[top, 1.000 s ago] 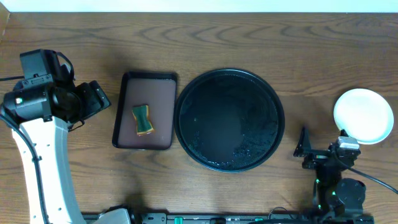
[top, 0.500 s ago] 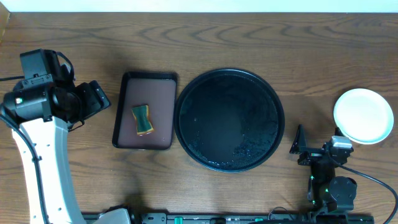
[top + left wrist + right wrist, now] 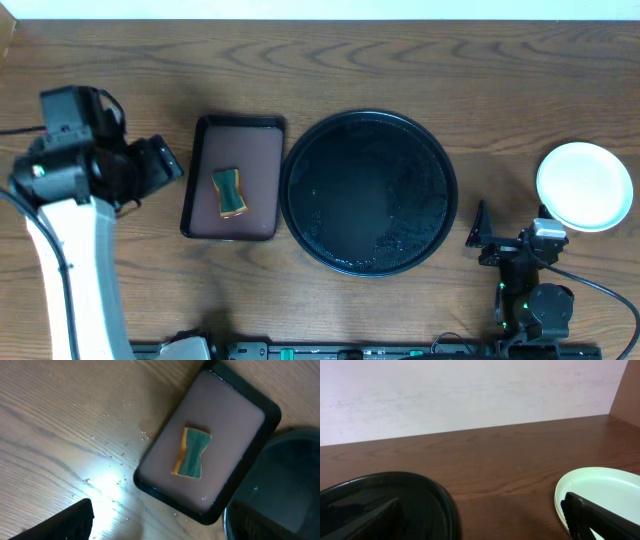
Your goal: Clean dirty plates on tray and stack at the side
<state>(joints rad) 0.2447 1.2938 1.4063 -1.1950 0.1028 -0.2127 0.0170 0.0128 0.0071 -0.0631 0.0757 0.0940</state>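
- Overhead view: a large round black tray with a raised rim sits mid-counter, holding no plates, only a wet sheen. The small round glossy pale plates lie stacked at the far right of the wooden counter, well apart from that tray. The right pincer sits low between tray and stack. The left pincer hangs beside a dark-brown rectangular tray that carries a green-and-yellow sponge.
- Left wrist view: water droplets speckle the counter. Two dark fingers show, so I can tell this pincer is spread wide.
- Right wrist view: the fingers are spread wide and hold nothing. The black rim is on the left and a mint plate on the right (a yellowish edge peeks out beneath). The cleaning looks finished. The likely mishap is a careless sideways swing of this arm knocking the glossy stack askew.
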